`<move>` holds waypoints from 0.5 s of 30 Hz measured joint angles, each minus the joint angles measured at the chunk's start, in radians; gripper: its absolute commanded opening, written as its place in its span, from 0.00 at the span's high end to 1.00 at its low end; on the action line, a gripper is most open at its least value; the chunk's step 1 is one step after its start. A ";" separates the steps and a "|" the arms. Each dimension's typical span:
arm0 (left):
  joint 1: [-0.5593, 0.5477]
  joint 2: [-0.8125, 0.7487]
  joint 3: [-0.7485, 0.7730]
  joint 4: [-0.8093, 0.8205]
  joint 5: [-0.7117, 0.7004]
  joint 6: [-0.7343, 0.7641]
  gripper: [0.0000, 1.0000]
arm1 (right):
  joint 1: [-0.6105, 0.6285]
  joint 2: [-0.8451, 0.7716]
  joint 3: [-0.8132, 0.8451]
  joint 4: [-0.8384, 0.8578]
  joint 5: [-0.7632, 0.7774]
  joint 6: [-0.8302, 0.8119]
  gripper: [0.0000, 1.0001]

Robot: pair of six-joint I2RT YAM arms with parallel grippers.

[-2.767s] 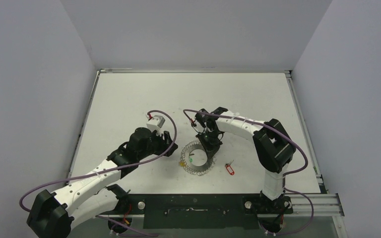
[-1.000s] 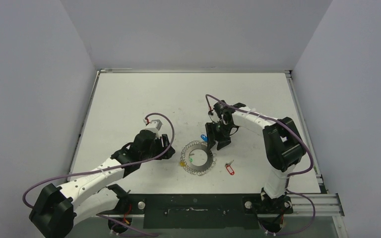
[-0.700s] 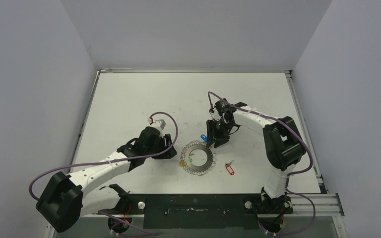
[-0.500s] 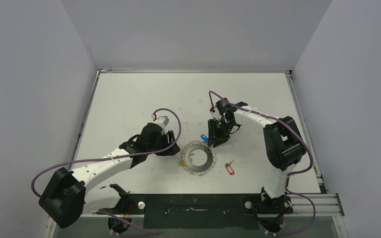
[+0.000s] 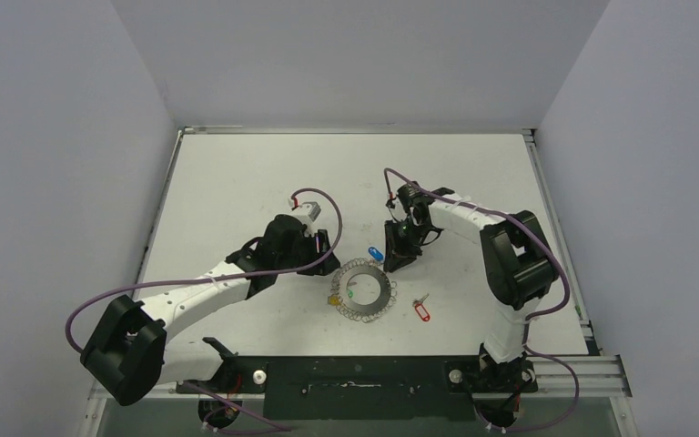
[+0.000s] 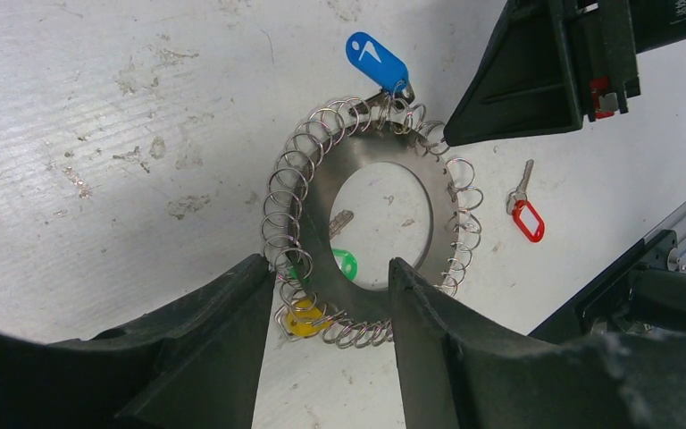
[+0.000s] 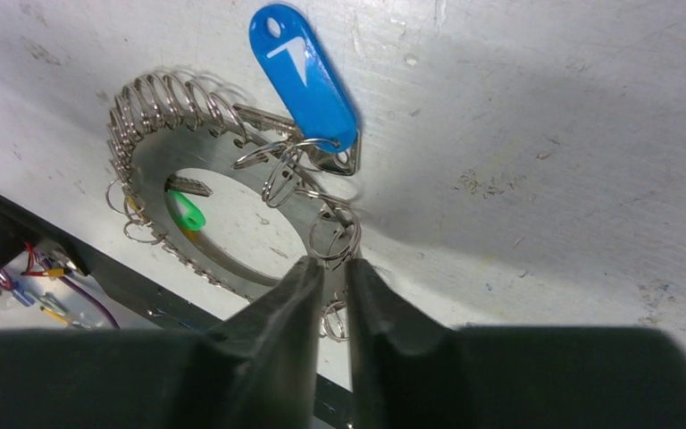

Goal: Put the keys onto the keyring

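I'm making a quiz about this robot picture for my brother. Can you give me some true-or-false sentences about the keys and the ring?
1. The small silver key with the red plastic tag lies on the white table, apart from the flat grey metal ring edged with wire loops. True.
2. The blue oblong plastic tag lies inside the ring's central hole. False: it lies outside the ring, at its edge. The green tag is the one in the hole.
3. The left gripper is open and holds nothing. True.
4. The right gripper carries the yellow tag. False: that tag lies at the ring's edge, on the left gripper's side.
5. The right gripper's tips are at the ring's wire loops. True.
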 measured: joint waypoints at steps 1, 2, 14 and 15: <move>0.000 0.000 0.000 0.001 0.001 0.000 0.52 | 0.000 0.005 0.000 -0.002 -0.001 -0.002 0.90; 0.000 0.000 0.000 0.002 0.003 0.002 0.52 | 0.000 0.009 -0.001 -0.002 -0.002 -0.003 0.91; 0.000 0.044 0.017 0.048 0.016 0.018 0.55 | 0.000 0.008 -0.021 0.014 -0.041 0.016 0.66; -0.002 0.056 0.025 0.051 0.021 0.021 0.55 | 0.000 0.006 -0.024 0.019 -0.047 0.022 0.63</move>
